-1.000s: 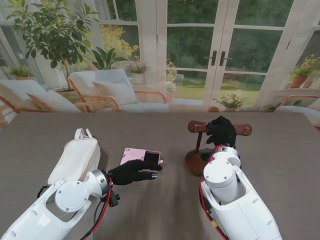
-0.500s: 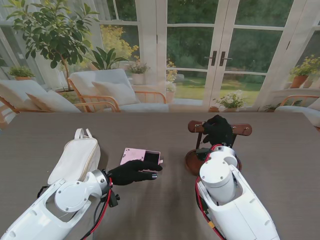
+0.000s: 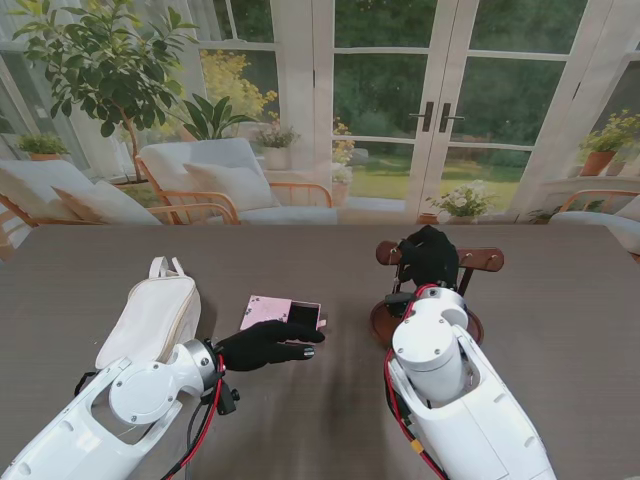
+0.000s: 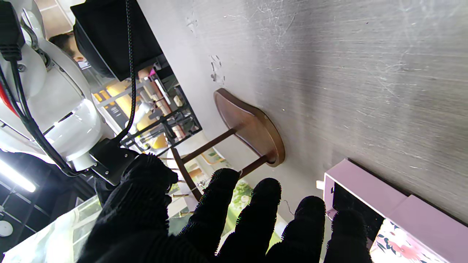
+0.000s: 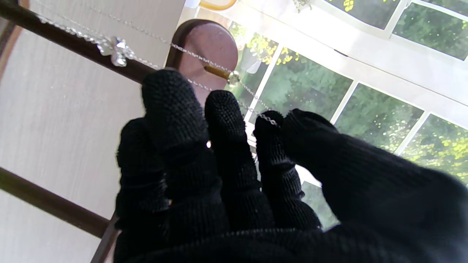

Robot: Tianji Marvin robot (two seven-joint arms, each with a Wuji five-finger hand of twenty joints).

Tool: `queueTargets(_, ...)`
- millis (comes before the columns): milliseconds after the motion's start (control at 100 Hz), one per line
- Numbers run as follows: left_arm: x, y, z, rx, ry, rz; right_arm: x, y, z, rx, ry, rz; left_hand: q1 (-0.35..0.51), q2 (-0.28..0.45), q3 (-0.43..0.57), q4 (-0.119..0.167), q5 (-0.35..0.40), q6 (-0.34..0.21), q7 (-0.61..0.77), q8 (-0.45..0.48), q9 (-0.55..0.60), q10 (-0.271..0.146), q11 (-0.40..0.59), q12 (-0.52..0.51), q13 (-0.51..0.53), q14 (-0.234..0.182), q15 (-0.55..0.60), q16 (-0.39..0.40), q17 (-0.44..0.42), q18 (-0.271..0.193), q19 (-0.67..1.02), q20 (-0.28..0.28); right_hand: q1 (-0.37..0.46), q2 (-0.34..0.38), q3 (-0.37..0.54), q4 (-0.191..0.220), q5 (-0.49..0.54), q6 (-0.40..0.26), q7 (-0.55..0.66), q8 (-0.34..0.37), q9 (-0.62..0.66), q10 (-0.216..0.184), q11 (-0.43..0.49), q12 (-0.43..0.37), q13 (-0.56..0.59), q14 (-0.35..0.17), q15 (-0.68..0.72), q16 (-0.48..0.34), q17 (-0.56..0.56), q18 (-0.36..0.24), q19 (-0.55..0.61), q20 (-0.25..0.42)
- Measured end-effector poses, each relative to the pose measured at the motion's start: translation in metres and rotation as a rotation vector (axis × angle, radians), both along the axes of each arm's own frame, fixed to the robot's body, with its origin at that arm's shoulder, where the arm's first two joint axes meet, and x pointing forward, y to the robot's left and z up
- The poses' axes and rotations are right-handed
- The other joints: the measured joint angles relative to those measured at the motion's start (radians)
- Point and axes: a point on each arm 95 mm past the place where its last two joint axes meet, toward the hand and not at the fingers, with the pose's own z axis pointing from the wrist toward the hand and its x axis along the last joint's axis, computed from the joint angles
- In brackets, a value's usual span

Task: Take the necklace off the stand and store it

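Observation:
The brown wooden stand point(image 3: 388, 320) is to the right of the table's middle, and my right hand point(image 3: 428, 255) covers the middle of its crossbar point(image 3: 487, 258). In the right wrist view the thin silver necklace point(image 5: 182, 49) runs over a brass peg point(image 5: 218, 71), its sparkling pendant point(image 5: 116, 50) against the bar. My right hand point(image 5: 234, 175) pinches the chain between thumb and forefinger. My left hand point(image 3: 262, 345) hovers open, fingers spread, above the near edge of the open pink box point(image 3: 283, 311). The left wrist view shows the box point(image 4: 365, 186) and the stand's base point(image 4: 252, 128).
A white zipped bag point(image 3: 150, 315) lies at the left, just beyond my left forearm. The brown table point(image 3: 560, 330) ends at its far edge before chairs, plants and glass doors.
My right hand has moved slightly left and farther from me along the crossbar, and the forearm followed. The left hand and the box have not moved.

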Motion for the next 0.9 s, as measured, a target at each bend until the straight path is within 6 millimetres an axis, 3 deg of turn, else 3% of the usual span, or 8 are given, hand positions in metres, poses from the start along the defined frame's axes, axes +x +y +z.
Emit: queueTargets(900, 0.0, 0.0, 0.0, 0.017, 0.01, -0.009, -0.006, 0.016, 0.006, 0.028, -0.013, 0.049, 0.0, 0.0, 0.0, 0.0, 0.0, 0.0, 0.0, 0.0, 0.0, 0.0, 0.0, 0.0, 0.0, 0.0, 0.0, 0.0, 0.0, 0.0, 0.0, 0.0, 0.0, 0.0, 0.0, 0.0, 0.0, 0.0, 0.0, 0.0, 0.0, 0.0, 0.0, 0.0, 0.0, 0.0, 0.0, 0.0, 0.0, 0.0, 0.0, 0.0)
